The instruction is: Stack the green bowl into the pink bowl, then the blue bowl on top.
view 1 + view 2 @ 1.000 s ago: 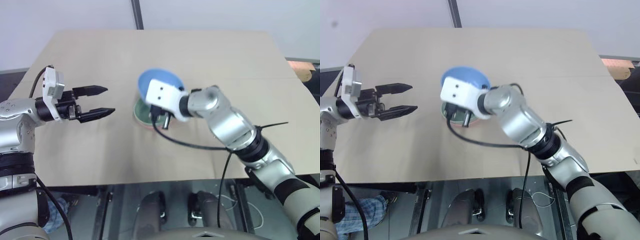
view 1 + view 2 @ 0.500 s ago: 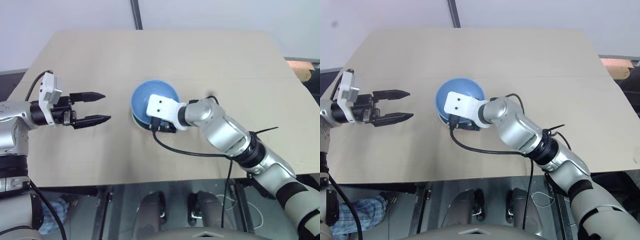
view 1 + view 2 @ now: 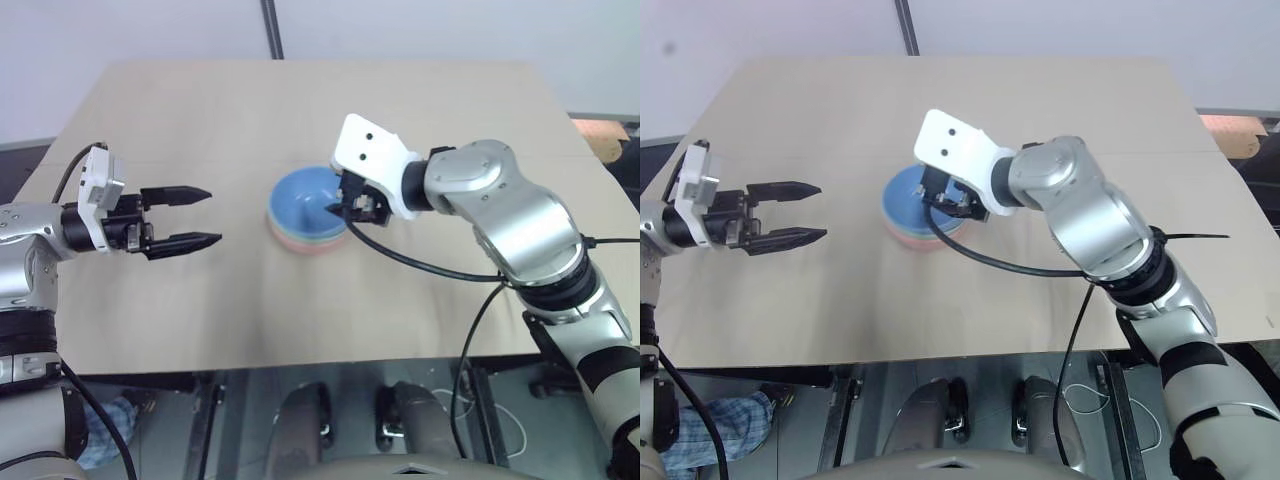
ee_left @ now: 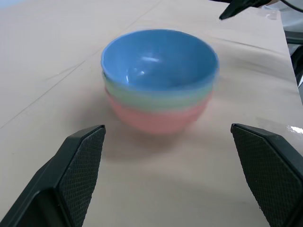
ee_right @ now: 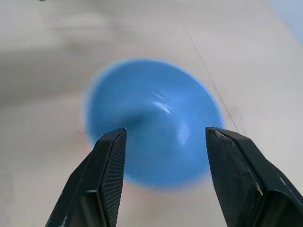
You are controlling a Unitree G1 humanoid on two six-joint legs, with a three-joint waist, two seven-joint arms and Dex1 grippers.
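Between the right gripper's fingers there is nothing but air: they stand parted, pinching nothing, hovering just above the blue bowl on its three o'clock side. Out at nine o'clock the left gripper points in at the stack from well apart, its fingers spread wide and empty too.

And there's the stack near the middle of the table: blue bowl on top, the green bowl showing as a thin band beneath it, the pink bowl at the bottom, flat on the board. All three nest squarely and upright, rims level. By the look of it, both stacking steps are done.

These bowls look like smooth, plain plastic, so I'd judge them light and stiff, and not at all fragile. That glossy skin will likely be slippery, mind, and a light bowl skids or tips if nudged on one side. The place to take hold, I'd say, is the rim: one finger inside, one outside, pinching the thin wall. Nested this snugly, lifting the top one could drag the green up with it.

Shapes are simple: round, deep, tapering to a small base, all one size. The tabletop is a matte, pale tan board with a faint seam across it. The fingers are black, with cross-hatched pads.
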